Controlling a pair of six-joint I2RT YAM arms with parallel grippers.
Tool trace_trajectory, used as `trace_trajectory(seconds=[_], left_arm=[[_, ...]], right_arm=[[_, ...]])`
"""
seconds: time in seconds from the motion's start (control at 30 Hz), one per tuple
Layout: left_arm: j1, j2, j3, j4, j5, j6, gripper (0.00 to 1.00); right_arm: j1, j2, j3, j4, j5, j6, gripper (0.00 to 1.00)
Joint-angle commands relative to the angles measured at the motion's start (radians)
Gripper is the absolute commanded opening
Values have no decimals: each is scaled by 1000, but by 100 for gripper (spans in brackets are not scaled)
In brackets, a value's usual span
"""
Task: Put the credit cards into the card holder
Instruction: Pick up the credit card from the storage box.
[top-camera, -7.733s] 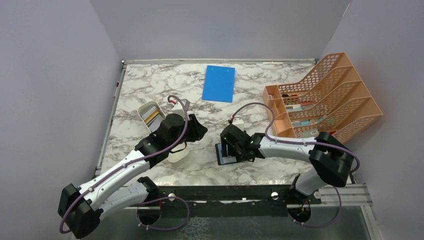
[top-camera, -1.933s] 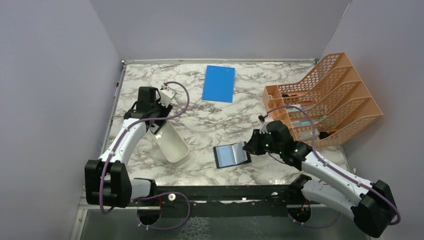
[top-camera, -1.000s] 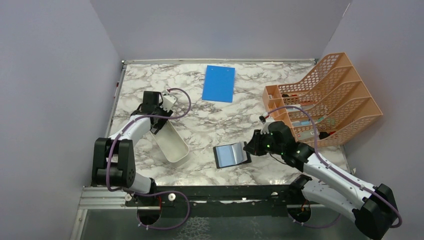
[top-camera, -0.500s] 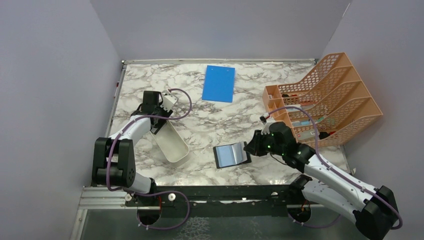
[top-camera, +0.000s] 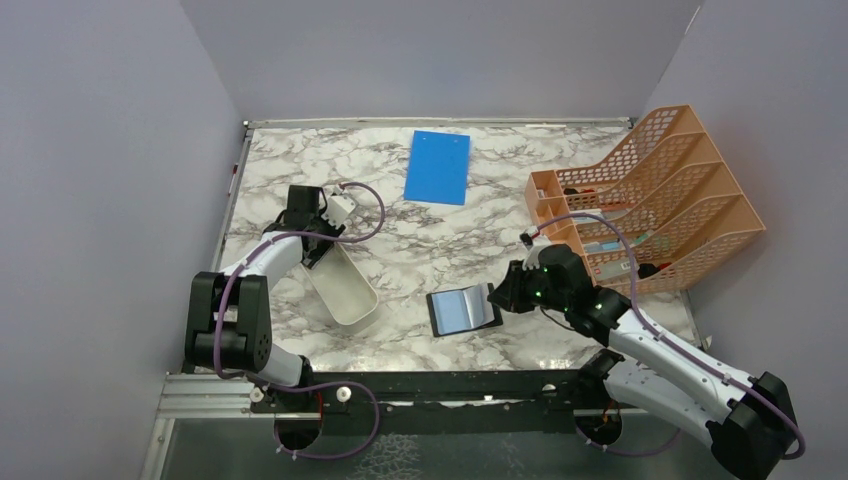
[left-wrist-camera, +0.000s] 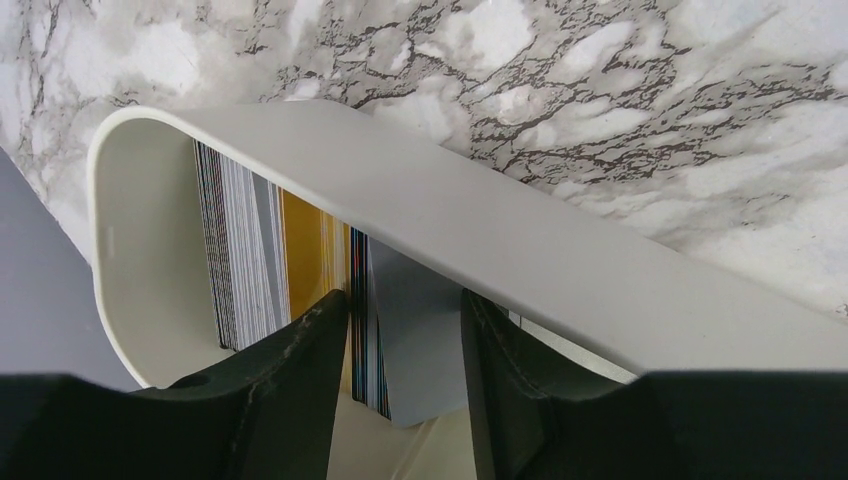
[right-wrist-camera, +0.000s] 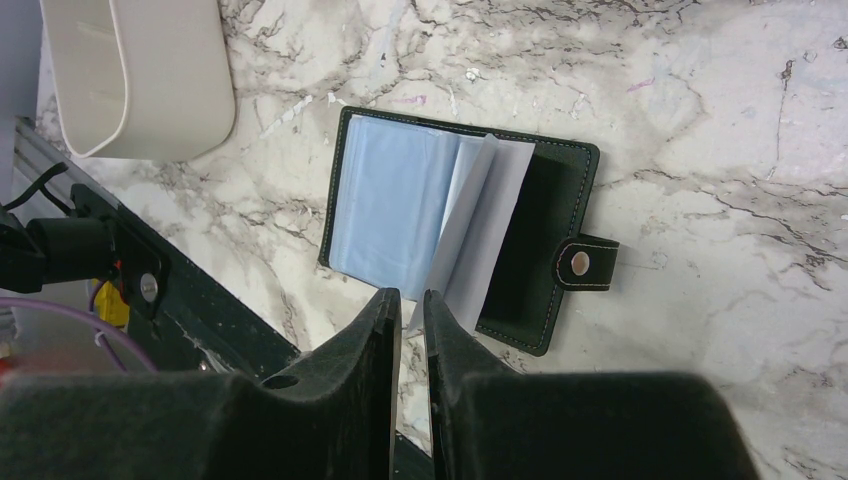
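The credit cards (left-wrist-camera: 420, 330) stand on edge in the far end of a white oblong tray (left-wrist-camera: 560, 250): striped dark ones, a yellowish one (left-wrist-camera: 305, 240) and a grey one. My left gripper (left-wrist-camera: 402, 298) reaches into that tray (top-camera: 345, 290), its open jaws either side of the grey card and a few striped ones. The black card holder (top-camera: 462, 311) lies open on the marble, its grey-blue pockets (right-wrist-camera: 390, 200) facing up. My right gripper (right-wrist-camera: 407, 300) sits at the holder's right edge (top-camera: 497, 293), slightly open around the corner of one pale leaf, which stands lifted.
A large blue board (top-camera: 438, 166) lies at the back centre. An orange mesh rack (top-camera: 650, 200) fills the back right. The table's black front rail (right-wrist-camera: 150, 290) runs close to the holder's near edge.
The left jaws are a little wider open, now around the cards. Both arms have moved; the open holder stays where it was.
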Motion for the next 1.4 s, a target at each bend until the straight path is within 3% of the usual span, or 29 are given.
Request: trace_trajectory(seconds=[0.0,0.47,0.8,1.07,1.37], left_arm=[[6,30,-9,0,7,19,44],[7,-19,15,1,9,29,14],[6,-98,38,-52,40,-24,0],[6,-142,46,-70,83,-94,0],[6,-292,63,-67,119,-248,0]], right_arm=[[-3,-18,-4,-7,-13,-17,20],[-3,-32,3,-13,-14,-20,20],[-3,-34,0,-14,-14,-18,21],[-3,-32,0,-15,-20,-16,21],[-3,-34,0,-14,-31,-10,22]])
